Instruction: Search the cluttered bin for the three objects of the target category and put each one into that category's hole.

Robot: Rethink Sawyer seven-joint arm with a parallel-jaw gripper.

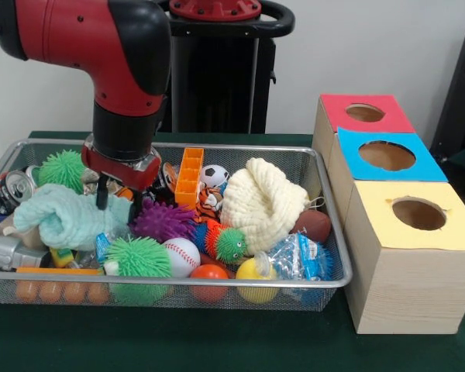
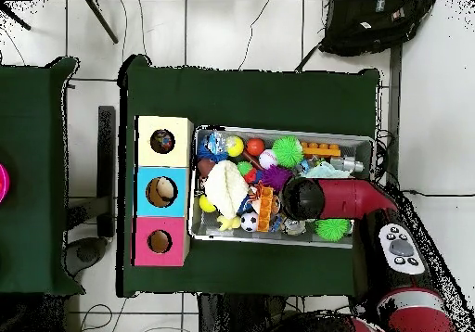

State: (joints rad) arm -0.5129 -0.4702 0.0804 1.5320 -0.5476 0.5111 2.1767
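The wire mesh bin is packed with toys and also shows in the overhead view. My gripper hangs down into the bin's left half. Its two black fingers stand apart and hold nothing. They are just above a mint cloth and beside a purple spiky ball. In the overhead view the red arm covers the gripper. The yellow-surround hole tops the nearest wooden box, right of the bin, and it also shows in the overhead view.
The bin holds green spiky balls, a baseball, a soccer ball, a cream knit hat, a brown football, a can and an orange block. Blue-surround and red-surround holes stand behind the yellow one.
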